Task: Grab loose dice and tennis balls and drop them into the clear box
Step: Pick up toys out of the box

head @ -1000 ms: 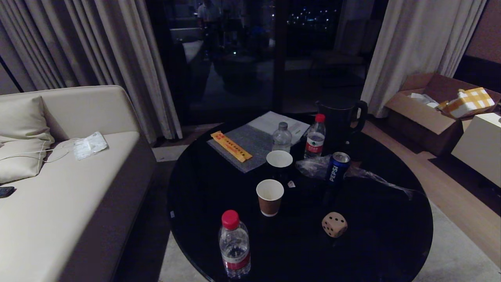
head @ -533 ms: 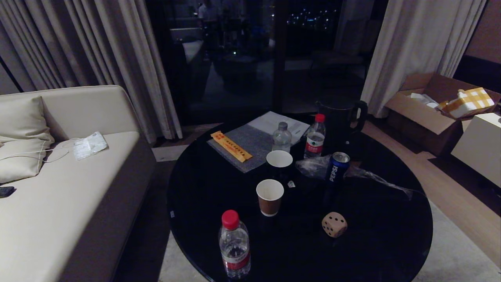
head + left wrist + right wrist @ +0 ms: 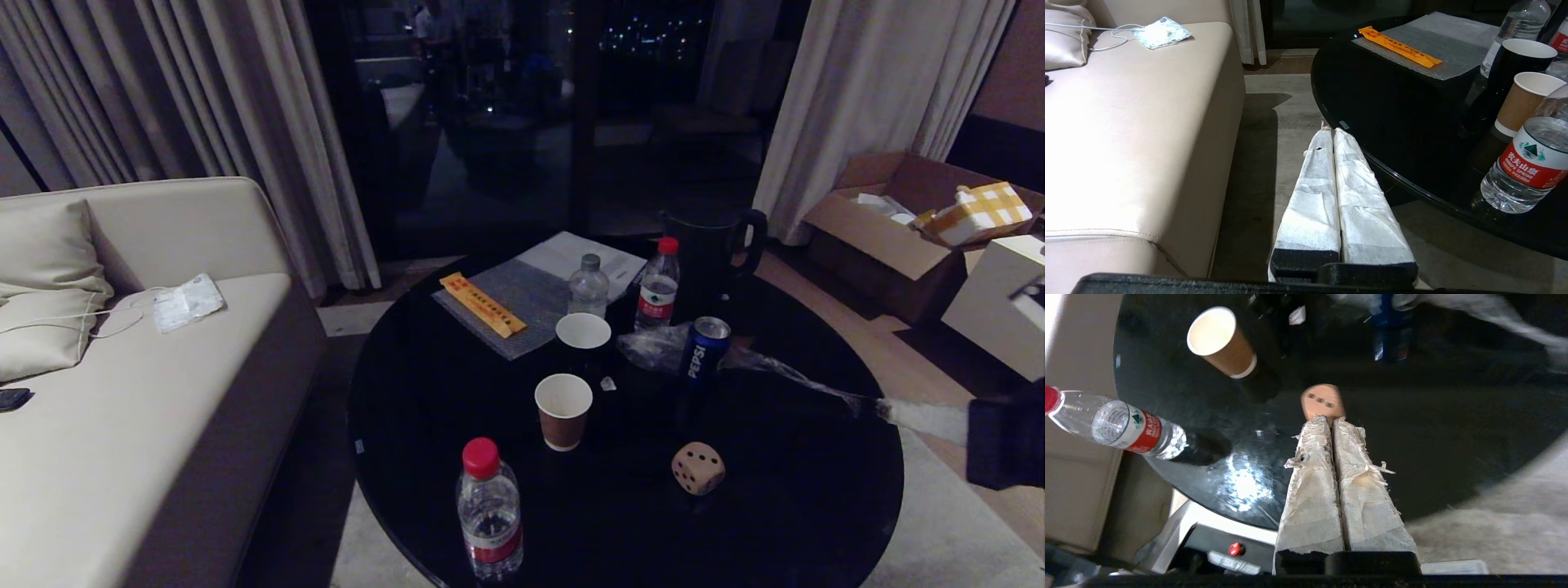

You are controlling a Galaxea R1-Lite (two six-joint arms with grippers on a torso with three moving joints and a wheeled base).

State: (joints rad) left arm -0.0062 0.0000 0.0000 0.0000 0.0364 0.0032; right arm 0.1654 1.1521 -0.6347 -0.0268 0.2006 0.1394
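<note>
The tan die [image 3: 698, 468] sits on the round black surface [image 3: 775, 506] near its front edge, right of the brown paper cup [image 3: 563, 411]. The right gripper [image 3: 1332, 421] hangs above the surface, fingers pressed together, empty. The left gripper [image 3: 1331, 132] sits beside the surface's left edge, fingers closed, holding nothing

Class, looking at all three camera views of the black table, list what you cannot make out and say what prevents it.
- Clear box and tennis balls: in no view.
- Tan die: far faces hidden in the head view; in the right wrist view the shut right pincer covers its near part.
- Right arm: cut off by the head view's right edge, blurred.
- Orange packet: print too small in the head view.
- Left pincer: shut, outside the head view.
</note>
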